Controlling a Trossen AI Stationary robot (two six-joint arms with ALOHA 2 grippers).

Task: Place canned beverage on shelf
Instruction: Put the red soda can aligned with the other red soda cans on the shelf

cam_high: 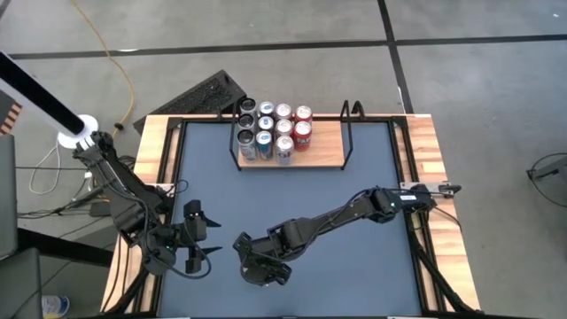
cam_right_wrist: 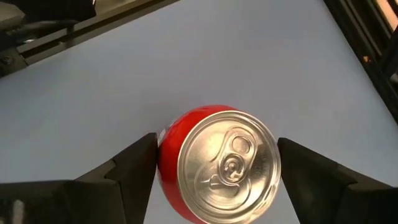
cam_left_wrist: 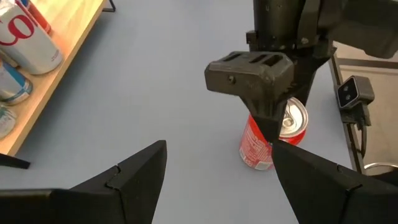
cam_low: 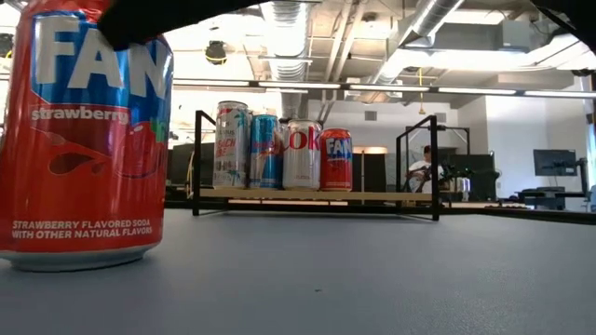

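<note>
We are seeing the right gripper (cam_right_wrist: pixel 214 180) hanging over the red can (cam_right_wrist: pixel 217 163), fingers spread on either side — not gripping. The left gripper (cam_left_wrist: pixel 217 180) is waiting open beside that can, well away from the shelf (cam_high: pixel 323 152).

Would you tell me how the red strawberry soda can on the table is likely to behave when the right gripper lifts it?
The red can stands upright with its tab unopened, so it is probably full and fairly heavy. Its smooth round wall may slip between the right gripper fingers, and it would likely roll if tipped.
</note>
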